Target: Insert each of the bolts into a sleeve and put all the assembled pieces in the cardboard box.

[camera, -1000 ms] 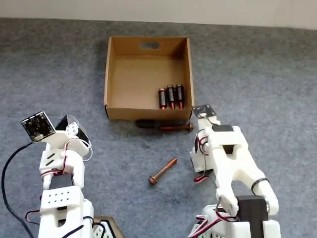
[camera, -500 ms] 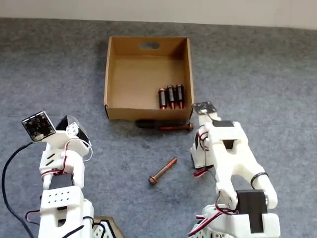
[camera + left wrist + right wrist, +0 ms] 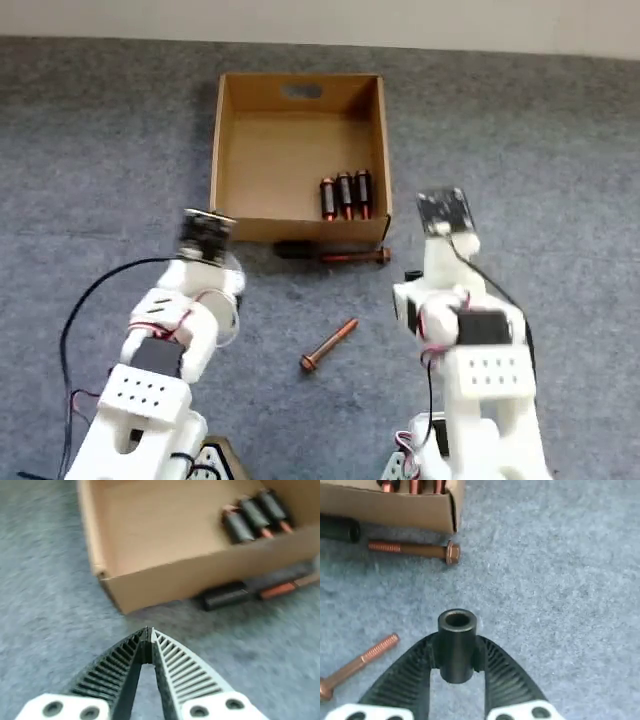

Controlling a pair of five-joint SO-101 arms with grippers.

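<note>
The cardboard box (image 3: pixel 228 150) holds three assembled pieces (image 3: pixel 345 196) near its front right corner. Just outside its front wall lie a black sleeve (image 3: pixel 292 250) and a copper bolt (image 3: pixel 355 256), end to end. Another bolt (image 3: pixel 328 345) lies loose on the carpet between the arms. My right gripper (image 3: pixel 456 644) is shut on a second black sleeve (image 3: pixel 456 630), held above the carpet with its bore showing, near both bolts (image 3: pixel 412 549) (image 3: pixel 357 665). My left gripper (image 3: pixel 147 634) is shut and holds nothing; it hovers off the box's front left corner (image 3: pixel 107 582), facing the lying sleeve (image 3: pixel 225 596).
Grey carpet (image 3: pixel 540 150) covers the whole table around the box. The left arm (image 3: pixel 175 320) and right arm (image 3: pixel 465 330) flank the loose bolt. A bit of brown board (image 3: pixel 215 455) shows at the front edge by the left arm's base.
The left arm has swung right, toward the box's front left corner. The right arm has turned and risen with the sleeve. Bolts and box are unmoved.
</note>
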